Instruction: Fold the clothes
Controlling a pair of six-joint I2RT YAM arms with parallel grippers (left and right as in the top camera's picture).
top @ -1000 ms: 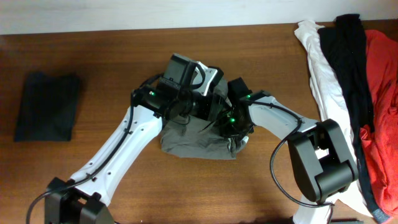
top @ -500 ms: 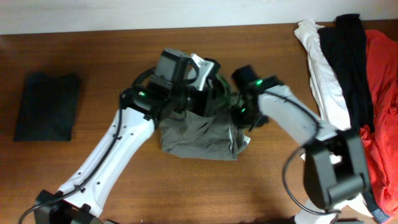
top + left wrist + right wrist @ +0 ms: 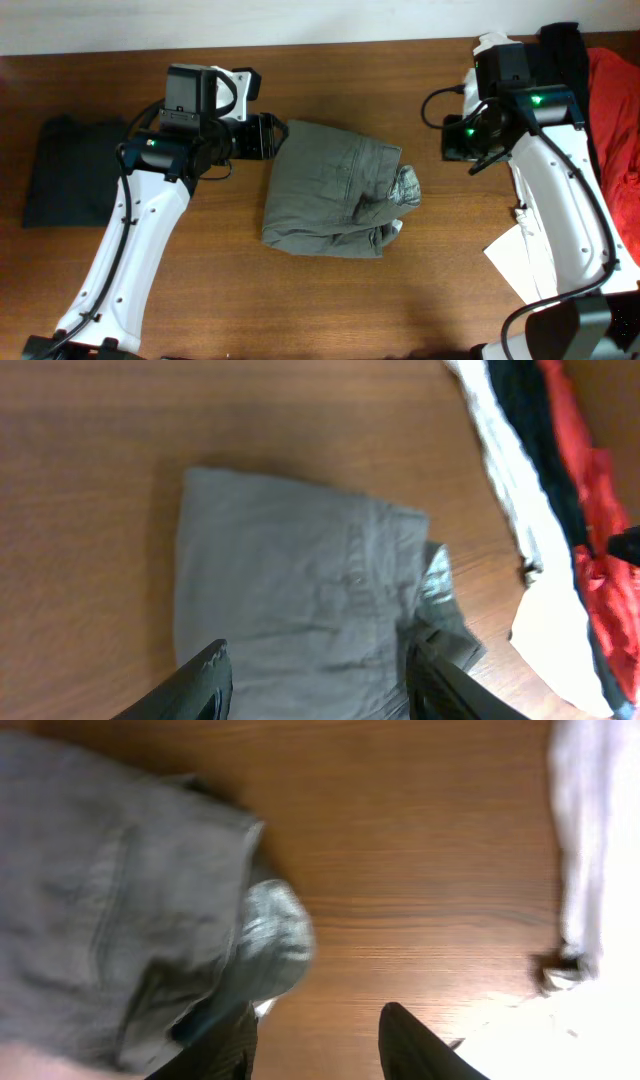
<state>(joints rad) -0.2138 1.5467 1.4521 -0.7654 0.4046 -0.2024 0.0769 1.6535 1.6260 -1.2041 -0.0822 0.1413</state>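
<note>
The clothes, a grey-khaki trouser-like garment (image 3: 330, 200), lie folded into a compact rectangle at the table's middle, with a bunched pale lining at the right edge (image 3: 405, 185). They also show in the left wrist view (image 3: 290, 590) and the right wrist view (image 3: 110, 910). My left gripper (image 3: 262, 137) is open and empty, just left of the garment's top left corner; its fingers (image 3: 315, 680) frame the cloth from above. My right gripper (image 3: 455, 140) is open and empty, well to the right of the garment, over bare wood (image 3: 315, 1040).
A small dark charcoal folded garment (image 3: 75, 170) lies at the far left. A pile of white (image 3: 515, 100), black (image 3: 565, 90) and red (image 3: 615, 150) garments runs down the right edge. A white sheet (image 3: 520, 260) lies near the right arm's base.
Both grippers have lifted off the garment and drawn apart, the left arm to the left, the right arm far right. The folded garment now lies uncovered and released.
</note>
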